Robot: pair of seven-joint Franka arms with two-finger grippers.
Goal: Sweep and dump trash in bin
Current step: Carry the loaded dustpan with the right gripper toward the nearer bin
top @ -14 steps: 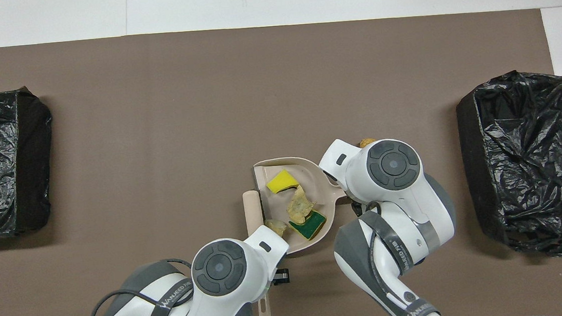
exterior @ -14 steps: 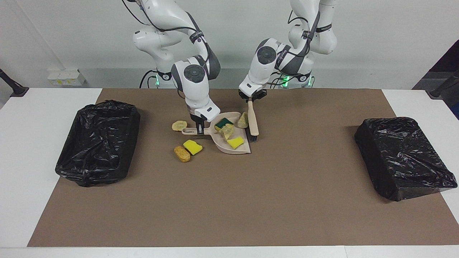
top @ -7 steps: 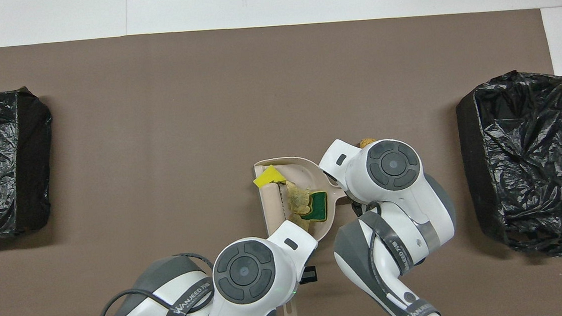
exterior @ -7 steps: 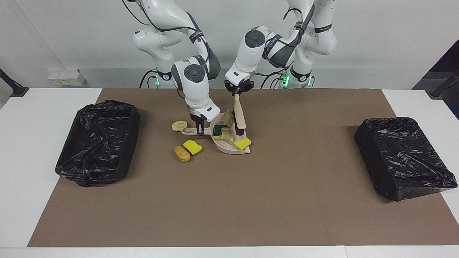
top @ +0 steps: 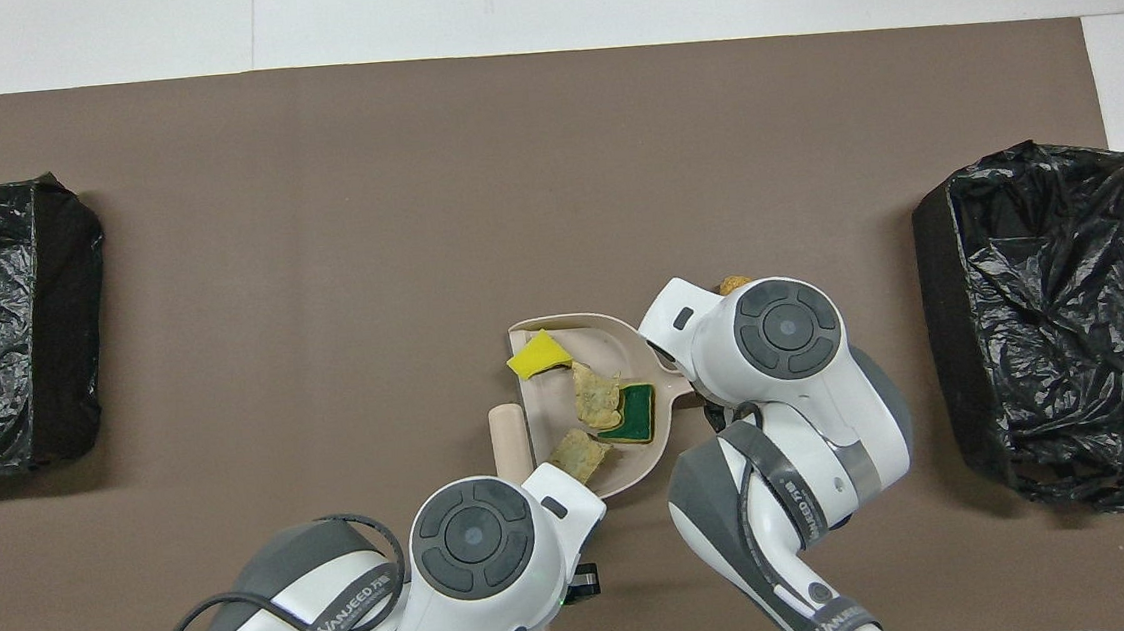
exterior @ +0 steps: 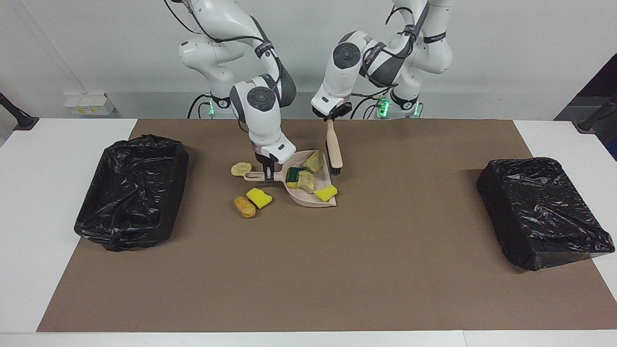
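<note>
Brush (exterior: 334,149) hangs in the clenched left hand (exterior: 330,117) beside the dustpan's (exterior: 308,197) mouth; right hand (exterior: 268,172) grips its handle; three scraps (exterior: 259,197) lie beside that handle.

Facing camera high across the table, overhead above robots; both share the mat (exterior: 385,250)

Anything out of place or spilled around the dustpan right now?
Three scraps lie on the mat outside the dustpan: a pale chunk, a yellow sponge piece and a brown lump, all on the handle side, away from its mouth. One yellow piece sits right at the pan's lip and could slip off.
</note>
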